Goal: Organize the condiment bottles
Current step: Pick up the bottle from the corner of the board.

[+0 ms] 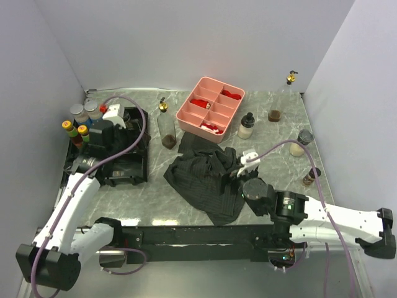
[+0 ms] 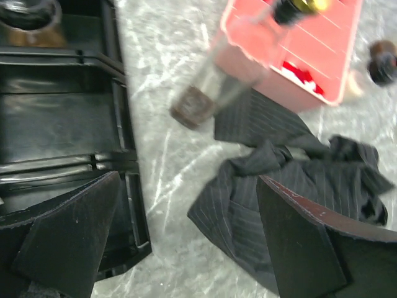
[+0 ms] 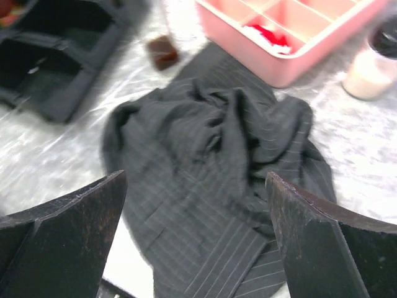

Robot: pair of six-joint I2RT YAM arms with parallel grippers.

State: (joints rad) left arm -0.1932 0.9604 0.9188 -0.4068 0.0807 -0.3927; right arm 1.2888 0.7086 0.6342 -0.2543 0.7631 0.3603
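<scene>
Left claw (image 2: pixel 186 239) by black tray (image 2: pixel 62 112), right claw (image 3: pixel 195 233) over cloth (image 3: pixel 205 155), both wide open, empty; labels on condiment bottles (image 1: pixel 77 113) illegible.

**Table layout, front to back**

Cloth (image 1: pixel 208 180) centre-front. Compartment tray (image 1: pixel 211 108) just behind it. Tall bottle (image 1: pixel 165 127) stands between that tray and the low divided tray (image 1: pixel 127 164) at left. Bottle cluster (image 1: pixel 79 121) at the low tray's left rear. Short bottle (image 1: pixel 247 126) just right of the compartment tray, small jar (image 1: pixel 274 115) beyond it. Corner bottle (image 1: pixel 290 77) far right rear.
</scene>
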